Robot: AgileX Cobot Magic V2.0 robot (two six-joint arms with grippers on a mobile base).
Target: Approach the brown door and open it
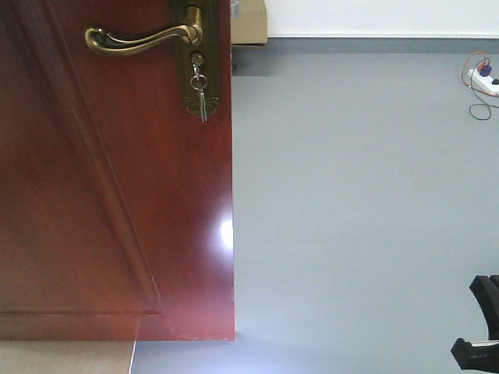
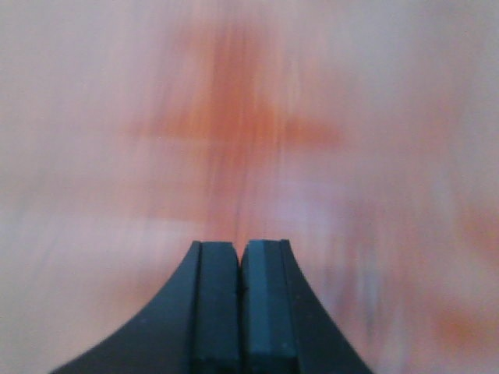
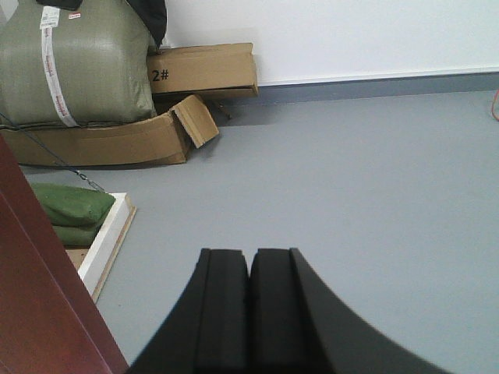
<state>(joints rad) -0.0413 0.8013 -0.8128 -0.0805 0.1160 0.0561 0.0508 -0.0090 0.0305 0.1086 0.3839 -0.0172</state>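
Note:
The brown door (image 1: pixel 117 195) fills the left half of the front view, its free edge near the middle. A brass lever handle (image 1: pixel 140 39) sits at the top, with keys (image 1: pixel 200 97) hanging from the lock below it. My left gripper (image 2: pixel 240 248) is shut and empty, very close to a blurred reddish-brown surface (image 2: pixel 249 117). My right gripper (image 3: pixel 249 255) is shut and empty over the grey floor, with the door's edge (image 3: pixel 39 280) at its left. A black part of the right arm (image 1: pixel 482 327) shows at the lower right of the front view.
Grey floor (image 1: pixel 351 195) lies right of the door. Cardboard boxes (image 3: pixel 156 109), a large green sack (image 3: pixel 74 62) and a white-edged board (image 3: pixel 105 241) stand at the back left. A power strip with cables (image 1: pixel 482 78) lies at the far right by the wall.

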